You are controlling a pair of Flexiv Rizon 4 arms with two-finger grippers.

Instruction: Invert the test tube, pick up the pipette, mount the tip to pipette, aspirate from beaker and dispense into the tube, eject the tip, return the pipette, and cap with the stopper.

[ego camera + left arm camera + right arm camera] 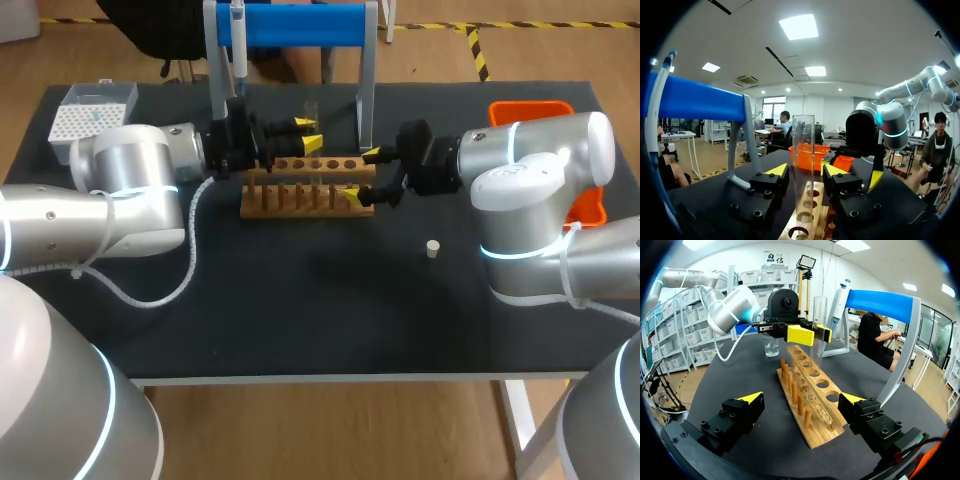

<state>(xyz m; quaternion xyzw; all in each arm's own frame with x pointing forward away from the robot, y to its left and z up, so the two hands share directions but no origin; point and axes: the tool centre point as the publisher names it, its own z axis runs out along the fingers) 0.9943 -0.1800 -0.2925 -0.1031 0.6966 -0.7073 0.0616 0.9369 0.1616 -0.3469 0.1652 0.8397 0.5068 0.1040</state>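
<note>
So the test tube [804, 150] is standing upright in the wooden rack [300, 195]. The left gripper [806, 171] has a finger on either side of it, with a sliver of gap showing on both. The right gripper [802, 402] is spread wide around the rack's end. The stopper [432, 248] sits alone on the table [300, 320], and the pipette [238, 45] hangs on its blue stand [300, 25].

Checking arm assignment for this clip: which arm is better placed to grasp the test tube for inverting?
Left. The left gripper, open, flanks the upright test tube in the rack; the right gripper sits open astride the rack's end, apart from the tube.
</note>
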